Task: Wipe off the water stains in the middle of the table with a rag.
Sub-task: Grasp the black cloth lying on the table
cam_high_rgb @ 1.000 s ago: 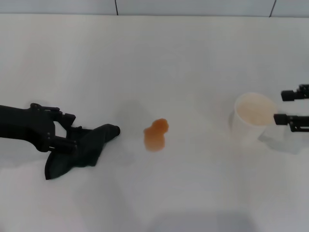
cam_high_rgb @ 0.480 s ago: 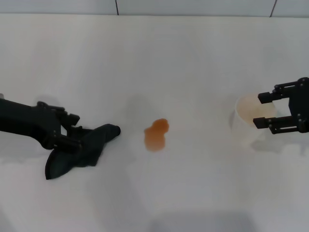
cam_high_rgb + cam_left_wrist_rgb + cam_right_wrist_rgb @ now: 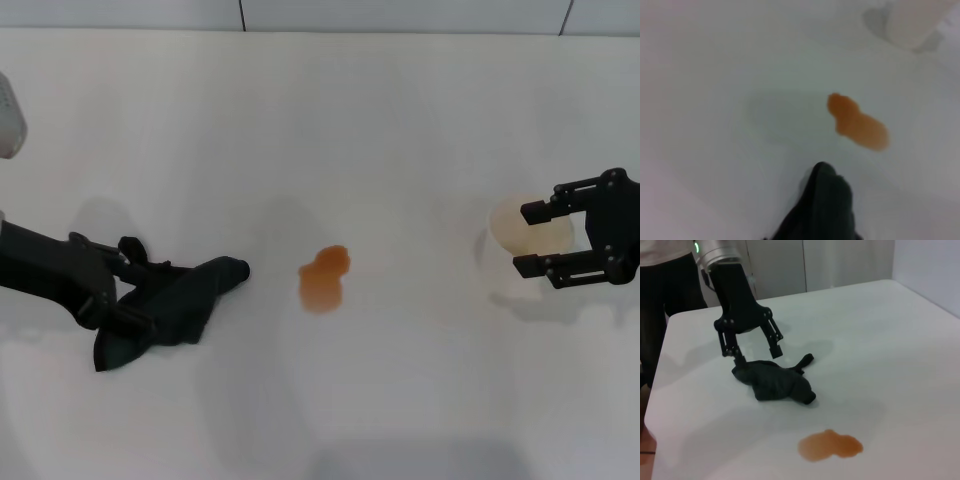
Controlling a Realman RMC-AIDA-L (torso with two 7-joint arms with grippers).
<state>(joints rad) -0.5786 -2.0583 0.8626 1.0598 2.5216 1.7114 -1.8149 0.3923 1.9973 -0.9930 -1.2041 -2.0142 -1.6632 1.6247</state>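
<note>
One rag (image 3: 170,305), one water stain (image 3: 323,278), one cup (image 3: 525,245), two end effectors.

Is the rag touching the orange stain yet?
No. In the head view the rag lies apart from the stain, with bare table between them.

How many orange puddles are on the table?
1. The water stains form a single orange blotch in the middle of the table, between the rag on the robot's left and the paper cup on its right.
</note>
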